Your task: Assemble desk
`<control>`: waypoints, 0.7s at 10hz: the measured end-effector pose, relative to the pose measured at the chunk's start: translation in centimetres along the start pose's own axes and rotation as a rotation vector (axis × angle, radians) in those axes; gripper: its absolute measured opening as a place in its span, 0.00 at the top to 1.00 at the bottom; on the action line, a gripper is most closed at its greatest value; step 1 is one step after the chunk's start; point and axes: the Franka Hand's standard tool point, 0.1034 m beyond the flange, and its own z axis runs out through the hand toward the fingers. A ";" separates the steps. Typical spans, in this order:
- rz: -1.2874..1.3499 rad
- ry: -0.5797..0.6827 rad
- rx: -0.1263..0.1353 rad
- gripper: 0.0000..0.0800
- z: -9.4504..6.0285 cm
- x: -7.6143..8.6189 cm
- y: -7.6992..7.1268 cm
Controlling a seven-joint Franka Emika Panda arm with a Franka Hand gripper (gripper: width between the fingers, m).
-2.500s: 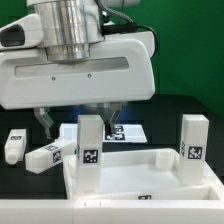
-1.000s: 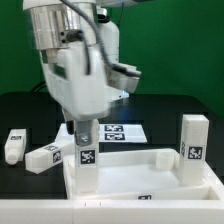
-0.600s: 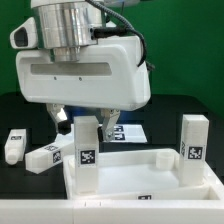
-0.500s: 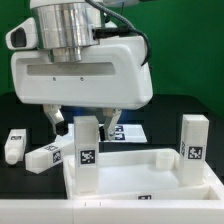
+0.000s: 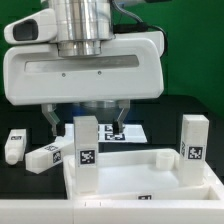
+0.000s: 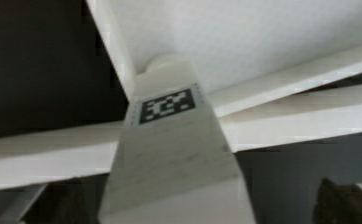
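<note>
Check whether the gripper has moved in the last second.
Yes. The gripper has turned broadside; its fingers, then closed on the upright leg, now stand apart either side of it.

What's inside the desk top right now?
Two upright legs, in two corners of the desk top: first leg beneath the open gripper, second leg at the exterior view's right. The legs cover their sockets.

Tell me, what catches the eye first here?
The big white hand fills the top of the exterior view, open astride an upright leg standing in a corner of the desk top. A second leg stands at the exterior view's right; two loose legs lie at its left.
</note>
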 end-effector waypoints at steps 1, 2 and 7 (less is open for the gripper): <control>0.100 0.000 0.001 0.42 0.0 0.0 0.0; 0.140 -0.001 0.001 0.64 0.1 0.0 0.0; 1.051 0.001 -0.028 0.64 0.3 -0.4 0.3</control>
